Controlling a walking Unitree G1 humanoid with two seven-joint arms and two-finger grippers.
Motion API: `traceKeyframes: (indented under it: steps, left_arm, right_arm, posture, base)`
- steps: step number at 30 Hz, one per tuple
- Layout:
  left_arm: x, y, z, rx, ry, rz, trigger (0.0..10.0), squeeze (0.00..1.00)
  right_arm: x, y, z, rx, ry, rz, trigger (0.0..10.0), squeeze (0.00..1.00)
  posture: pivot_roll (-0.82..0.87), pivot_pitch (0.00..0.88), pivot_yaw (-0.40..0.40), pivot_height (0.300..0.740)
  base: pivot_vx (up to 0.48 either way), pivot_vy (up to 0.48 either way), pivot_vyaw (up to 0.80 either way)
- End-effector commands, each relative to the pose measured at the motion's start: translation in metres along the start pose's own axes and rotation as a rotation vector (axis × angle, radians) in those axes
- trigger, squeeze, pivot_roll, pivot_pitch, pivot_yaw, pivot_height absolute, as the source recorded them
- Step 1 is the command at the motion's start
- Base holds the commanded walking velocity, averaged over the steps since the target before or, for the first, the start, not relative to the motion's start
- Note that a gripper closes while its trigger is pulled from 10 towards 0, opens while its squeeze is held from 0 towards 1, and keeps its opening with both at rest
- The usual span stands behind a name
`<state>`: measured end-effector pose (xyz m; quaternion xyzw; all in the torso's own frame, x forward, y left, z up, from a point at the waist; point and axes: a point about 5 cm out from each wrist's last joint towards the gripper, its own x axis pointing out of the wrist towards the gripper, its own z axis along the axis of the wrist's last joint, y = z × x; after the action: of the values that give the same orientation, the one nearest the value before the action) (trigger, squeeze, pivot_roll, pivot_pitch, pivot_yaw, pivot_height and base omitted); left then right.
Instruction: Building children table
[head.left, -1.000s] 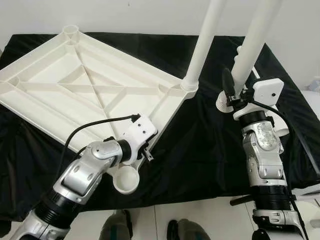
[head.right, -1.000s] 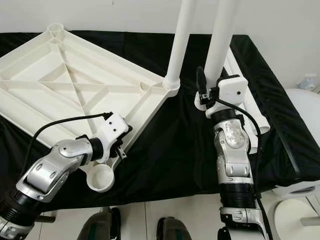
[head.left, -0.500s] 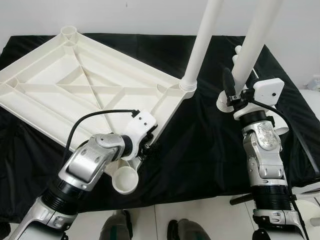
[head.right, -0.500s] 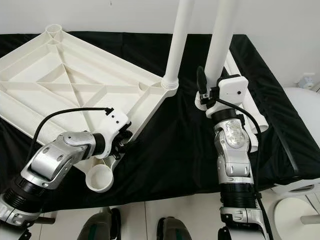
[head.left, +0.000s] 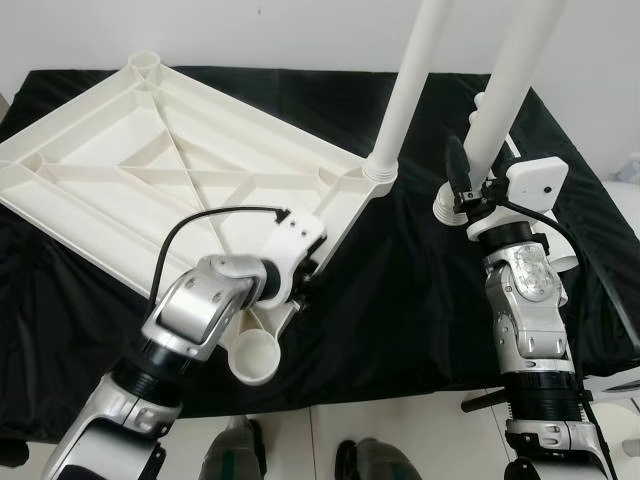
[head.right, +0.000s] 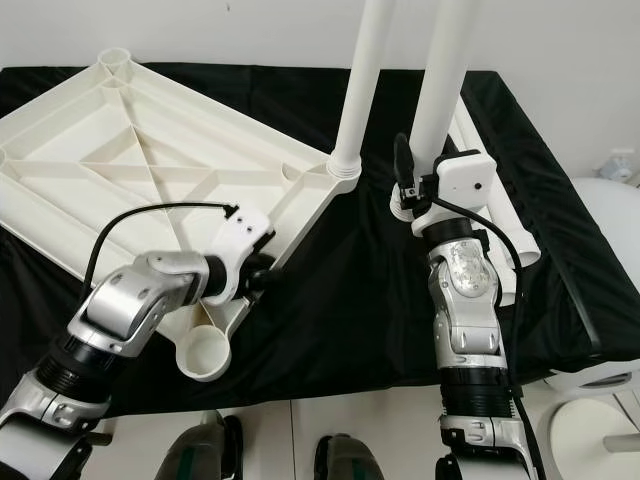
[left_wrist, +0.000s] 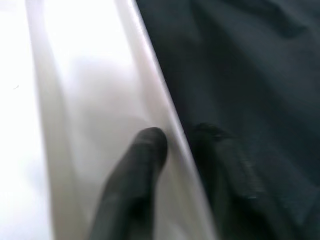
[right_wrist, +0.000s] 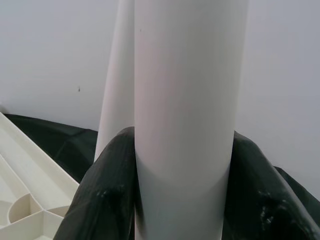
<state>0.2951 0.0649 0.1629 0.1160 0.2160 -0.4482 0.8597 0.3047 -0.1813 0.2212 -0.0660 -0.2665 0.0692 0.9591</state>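
The white table top (head.left: 150, 160) lies upside down on the black cloth, ribs facing up. One white leg (head.left: 405, 90) stands upright in its right corner socket. My right gripper (head.left: 478, 172) is shut on a second white leg (head.left: 510, 80), held upright just right of that corner; the right wrist view has both black fingers (right_wrist: 102, 190) wrapped round the leg (right_wrist: 185, 100). My left gripper (head.left: 305, 275) sits at the top's near edge, above the open round corner socket (head.left: 255, 355). In the left wrist view its fingers (left_wrist: 142, 150) straddle the white rim (left_wrist: 165, 115), closed on it.
More white legs (head.right: 500, 235) lie on the cloth behind my right arm. The black cloth (head.left: 400, 300) reaches the front edge, with my feet (head.left: 235, 460) on the pale floor below. A white rounded object (head.right: 600, 410) stands at the lower right. A white wall is behind.
My left arm has swung its wrist further along the near rim, away from the corner socket, and the fingers now pinch the rim. The right arm and its leg have stayed put.
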Motion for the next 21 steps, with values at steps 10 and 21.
traceKeyframes:
  steps: [10,21]
  left_arm:
    - [0.007,0.007,-0.003,0.001,0.030,0.140,2.7,0.00]
    - [0.021,0.007,0.013,-0.034,-0.016,0.199,10.0,0.00]
  right_arm:
    - [-0.001,0.000,0.004,-0.006,-0.016,-0.009,10.0,0.00]
    - [-0.003,-0.001,0.005,-0.009,-0.018,-0.017,10.0,0.00]
  posture:
    - [0.02,0.103,0.004,0.740]
    - [0.02,0.103,0.014,0.740]
  base:
    - [0.000,0.000,0.00]
    - [0.000,0.000,0.00]
